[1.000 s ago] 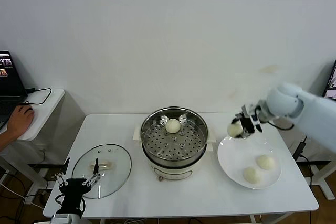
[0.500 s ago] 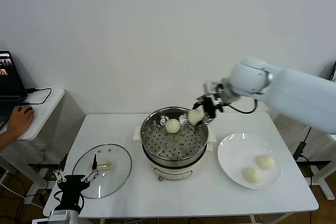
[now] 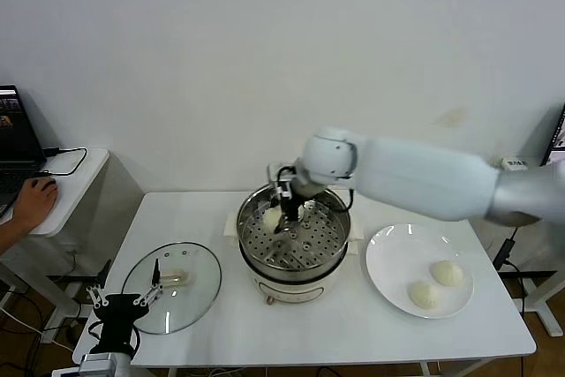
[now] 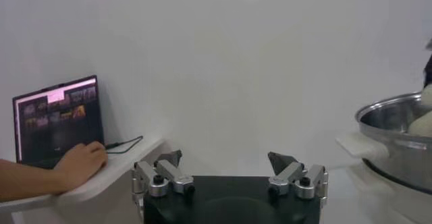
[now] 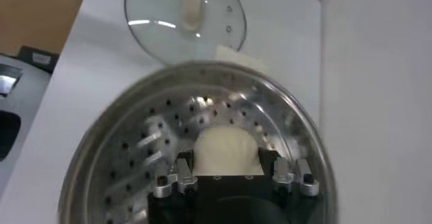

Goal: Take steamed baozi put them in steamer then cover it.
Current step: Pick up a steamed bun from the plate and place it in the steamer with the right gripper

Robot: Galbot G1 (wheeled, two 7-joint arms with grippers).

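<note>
Right claw [image 5: 226, 173], closed on a soft, light, easily dented cream-white round bun [image 5: 225, 149] gripped across its sides, over the shiny round steel steamer [image 3: 293, 234]; left claw [image 4: 229, 173] open, idle, near-left.

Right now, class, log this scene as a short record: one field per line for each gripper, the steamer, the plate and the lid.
Right gripper: over the steamer tray, shut on a baozi
Left gripper: open, idle at the table's near left edge
Steamer: uncovered
Plate: two baozi on it
Glass lid: flat on the table, left of the steamer
</note>
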